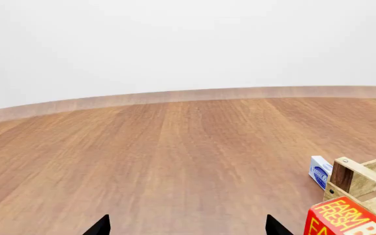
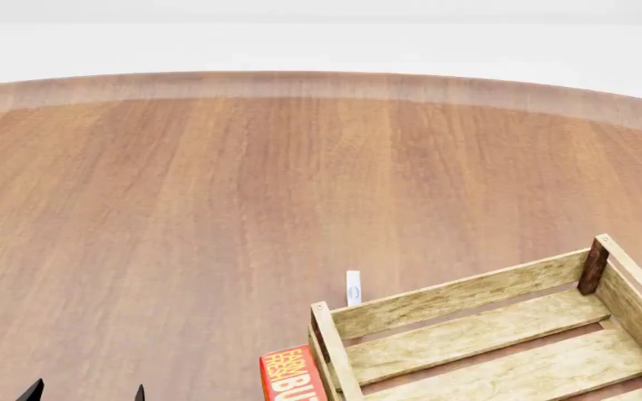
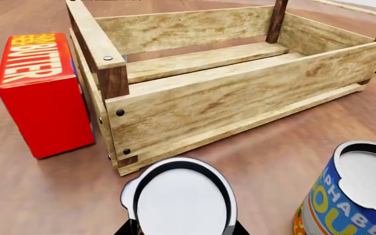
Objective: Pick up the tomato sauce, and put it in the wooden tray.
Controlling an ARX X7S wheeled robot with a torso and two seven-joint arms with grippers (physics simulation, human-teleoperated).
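Observation:
A can with a silvery-white top (image 3: 182,203) fills the near part of the right wrist view; only a sliver of red shows on its side, so I take it for the tomato sauce. My right gripper (image 3: 181,229) has a dark finger pressed against each side of it, in front of the wooden tray's (image 3: 227,98) near wall. The wooden tray also shows in the head view (image 2: 455,299) at the lower right, empty. My left gripper (image 1: 186,227) is open and empty over bare floor; it also shows in the head view (image 2: 84,393).
A blue-and-yellow can (image 3: 351,196) stands beside the held can. A red butter box (image 3: 41,93) stands against the tray's end, seen too in the head view (image 2: 290,378). A small blue-white box (image 2: 354,286) stands behind the tray. The wooden surface (image 2: 187,209) stretches away.

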